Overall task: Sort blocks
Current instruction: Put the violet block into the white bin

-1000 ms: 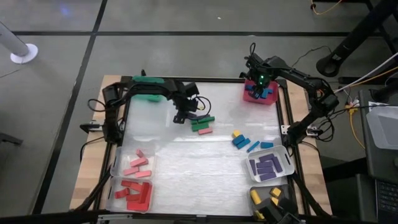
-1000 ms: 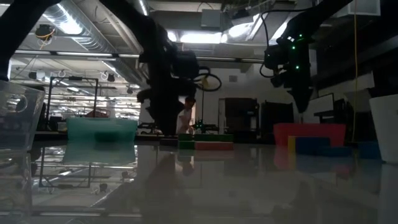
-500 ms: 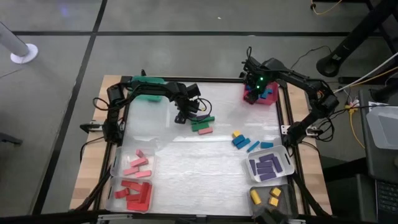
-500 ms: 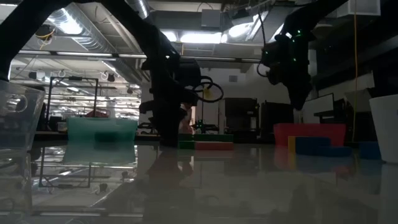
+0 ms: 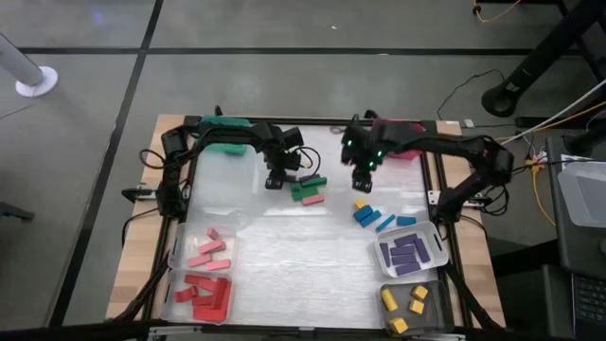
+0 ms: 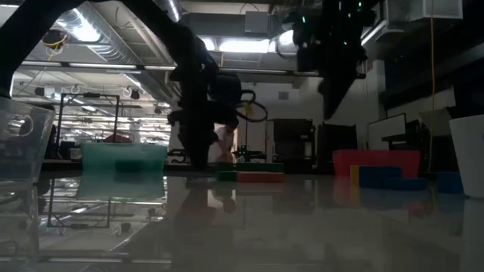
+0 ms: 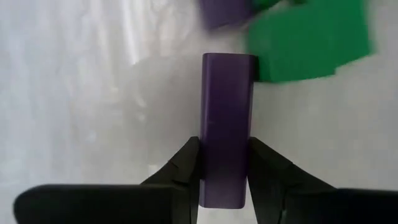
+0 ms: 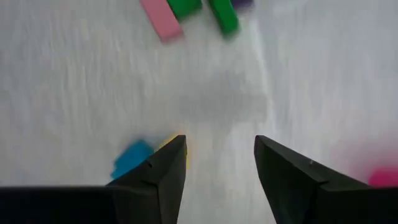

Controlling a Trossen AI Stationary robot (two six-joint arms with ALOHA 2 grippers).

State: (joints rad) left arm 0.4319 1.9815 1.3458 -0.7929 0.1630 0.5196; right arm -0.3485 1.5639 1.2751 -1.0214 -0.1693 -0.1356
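We count two arms [image 5: 227, 137], four clear bins [image 5: 201, 251], seven purple blocks [image 5: 407, 254] and four yellow blocks [image 5: 404, 301] binned.

The table [image 5: 312, 256] top is smooth, glossy white, mirroring things in the low view, with a bare wood edge. The purple block [image 7: 226, 124] looks matt and smooth. The near bin [image 6: 19, 143] is clear plastic.

A green bin [image 5: 225, 135] sits at the table's upper left, clear trays [image 5: 180, 254] at lower left and lower right [image 5: 437, 248], and a white round base [image 5: 36, 80] on the floor at far upper left.
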